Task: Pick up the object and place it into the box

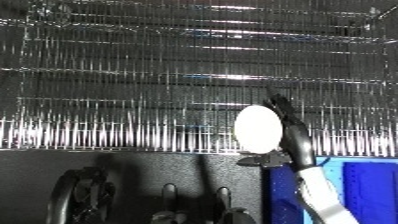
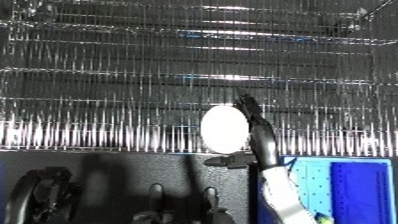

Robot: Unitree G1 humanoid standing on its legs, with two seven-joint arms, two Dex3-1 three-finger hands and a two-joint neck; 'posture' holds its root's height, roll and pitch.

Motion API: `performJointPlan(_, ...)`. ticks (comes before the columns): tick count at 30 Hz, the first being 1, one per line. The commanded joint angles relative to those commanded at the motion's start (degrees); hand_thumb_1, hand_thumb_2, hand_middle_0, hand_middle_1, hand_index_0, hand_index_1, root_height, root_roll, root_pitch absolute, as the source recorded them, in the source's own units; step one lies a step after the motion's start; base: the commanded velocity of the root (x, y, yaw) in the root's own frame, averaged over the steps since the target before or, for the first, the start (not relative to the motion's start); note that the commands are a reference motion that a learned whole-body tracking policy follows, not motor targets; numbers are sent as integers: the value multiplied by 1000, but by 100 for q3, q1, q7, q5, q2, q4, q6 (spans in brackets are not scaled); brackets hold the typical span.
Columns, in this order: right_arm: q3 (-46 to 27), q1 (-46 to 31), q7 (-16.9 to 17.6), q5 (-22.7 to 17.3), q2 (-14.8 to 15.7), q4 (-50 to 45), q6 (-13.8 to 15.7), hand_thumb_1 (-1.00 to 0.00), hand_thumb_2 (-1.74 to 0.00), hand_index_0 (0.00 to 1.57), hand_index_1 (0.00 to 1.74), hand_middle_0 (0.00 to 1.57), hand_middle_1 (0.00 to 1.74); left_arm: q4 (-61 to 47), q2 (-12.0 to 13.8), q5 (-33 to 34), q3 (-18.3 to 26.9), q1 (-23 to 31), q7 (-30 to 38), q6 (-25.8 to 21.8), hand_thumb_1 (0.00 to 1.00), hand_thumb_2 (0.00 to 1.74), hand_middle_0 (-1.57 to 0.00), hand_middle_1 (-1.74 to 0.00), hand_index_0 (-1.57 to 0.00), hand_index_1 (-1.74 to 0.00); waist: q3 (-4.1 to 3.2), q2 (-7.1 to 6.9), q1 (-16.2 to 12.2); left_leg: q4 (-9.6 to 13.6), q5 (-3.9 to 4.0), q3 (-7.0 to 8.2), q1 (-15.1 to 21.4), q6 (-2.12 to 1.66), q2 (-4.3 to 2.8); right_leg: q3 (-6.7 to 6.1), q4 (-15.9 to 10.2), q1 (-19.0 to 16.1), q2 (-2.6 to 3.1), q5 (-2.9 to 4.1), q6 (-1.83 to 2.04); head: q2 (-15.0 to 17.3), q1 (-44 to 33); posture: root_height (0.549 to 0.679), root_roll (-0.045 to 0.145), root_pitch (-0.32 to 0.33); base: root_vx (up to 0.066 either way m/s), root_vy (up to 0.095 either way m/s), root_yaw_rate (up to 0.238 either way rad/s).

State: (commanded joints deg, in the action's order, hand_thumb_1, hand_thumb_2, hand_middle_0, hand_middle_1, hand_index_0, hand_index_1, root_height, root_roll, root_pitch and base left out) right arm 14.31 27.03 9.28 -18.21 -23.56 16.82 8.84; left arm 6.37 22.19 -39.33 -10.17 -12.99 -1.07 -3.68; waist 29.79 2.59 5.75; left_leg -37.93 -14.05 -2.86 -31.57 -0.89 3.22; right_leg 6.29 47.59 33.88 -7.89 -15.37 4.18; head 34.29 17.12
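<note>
Item: smooth white egg-shaped object [image 1: 258,128], held in your black right hand [image 1: 286,131], fingers at its 3 o'clock side and thumb beneath, before the wire-mesh bin [image 1: 133,90]. It looks light, rigid, slippery, perhaps fragile; hold across its middle.

The right hand [image 1: 291,134] was raised from the lower right on its white and silver forearm [image 1: 322,196], its black fingers extended upward along one side of a white egg-shaped object [image 1: 258,128], which was pinched from below by the thumb
</note>
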Motion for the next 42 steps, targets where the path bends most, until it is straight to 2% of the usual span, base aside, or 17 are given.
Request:
performJointPlan(7,78,162,65,-28,14,250,27,-600,-1044,942,1044,942,1044,-5,9,-43,-51,-17,-26,-16,1000,1740,-1570,-1740,-1570,-1740,0,36,24,34,-14,9,1,18,32,15,-14,12,-7,-9,-19,-69,117,632,36,116,1,7,24)
performJointPlan(13,47,162,174,-20,-29,255,30,-600,-1044,942,1044,942,1044,-17,34,-72,-93,-3,-38,-15,1000,1740,-1570,-1740,-1570,-1740,0,12,2,188,25,-15,162,34,8,19,-143,-113,10,29,-12,-144,187,635,34,110,-9,-19,-19)
performJointPlan(17,-27,118,245,39,-54,123,125,-600,-1044,942,1044,942,1044,-15,52,-81,-98,20,-71,-29,1000,1740,-1570,-1740,-1570,-1740,0,-17,-32,385,90,-30,345,35,-25,12,-324,-260,32,84,7,-206,152,639,33,103,-32,-28,-75)
performJointPlan(27,-510,-320,436,291,-135,-721,420,-600,-1044,942,1044,942,1044,68,85,-67,53,150,-242,-112,1000,1740,-1570,-1740,-1570,-1740,0,-158,-244,949,244,-31,1040,16,-181,-101,-875,-824,131,218,83,-299,33,650,30,63,-47,-28,-146)
performJointPlan(34,-934,-898,495,228,-83,-1273,609,-600,-1044,942,1044,942,1044,116,77,33,270,362,-471,-85,1000,1740,-1570,-1740,-1570,-1740,0,-246,-439,1151,246,89,1526,-18,-290,-193,-1229,-1280,198,288,124,-341,38,655,31,25,-32,-53,-210)
performJointPlan(42,-1160,-1319,749,152,23,-1531,831,-600,-1044,942,1044,942,1044,62,140,136,441,470,-584,-34,1000,1740,-1570,-1740,-1570,-1740,0,-266,-653,1255,208,240,1891,-54,-389,-295,-1546,-1663,250,333,124,-444,403,661,36,-1,-43,-55,-243)
